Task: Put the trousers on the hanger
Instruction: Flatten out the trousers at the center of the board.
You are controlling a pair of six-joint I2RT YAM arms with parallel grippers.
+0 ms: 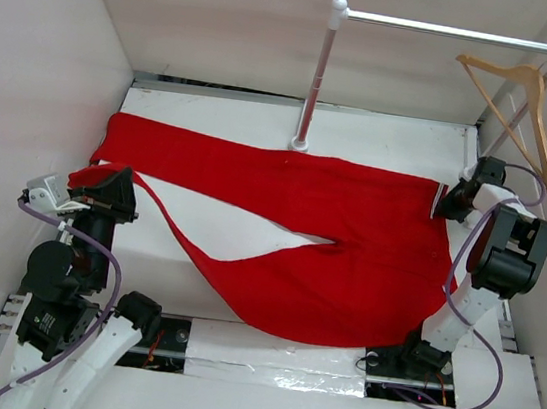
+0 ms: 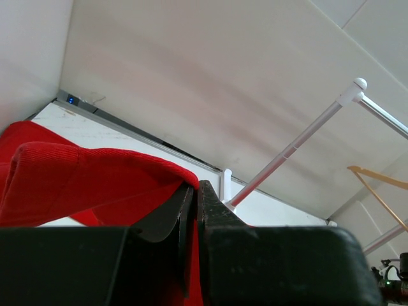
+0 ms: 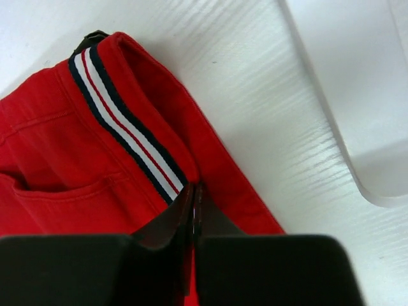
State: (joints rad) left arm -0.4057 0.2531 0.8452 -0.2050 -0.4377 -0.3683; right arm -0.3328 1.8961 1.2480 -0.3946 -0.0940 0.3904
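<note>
While the trousers (image 1: 349,245) lie spread across the white table (image 1: 224,117), legs to the left and waist to the right, we find them gripped at both ends. Our left gripper (image 1: 114,192) has its jaws pressed together on the end of the nearer leg. From the left wrist we see that red cloth humped up over the fingers, raised off the table. The farther leg lies flat along the back of the table. Our right gripper (image 1: 448,201) pinches the waist edge, its jaws meeting on the cloth just beside the striped band (image 3: 127,127). A pocket seam (image 3: 64,191) shows to the left of that band.

Around the garment we note the rail (image 1: 448,30) running across the back on two posts. Its left post (image 1: 315,79) plants its foot right at the far edge of the red cloth; we cannot tell whether the two touch. The hanger (image 1: 525,96) hangs tilted from the right end of the rail, apart from the trousers, and appears just above the right gripper in the overhead picture. The right post stands behind it. White walls (image 1: 31,52) close in on both sides and behind, near each arm. A purple cable (image 1: 459,290) loops out from the right arm beside the waist of the trousers.
</note>
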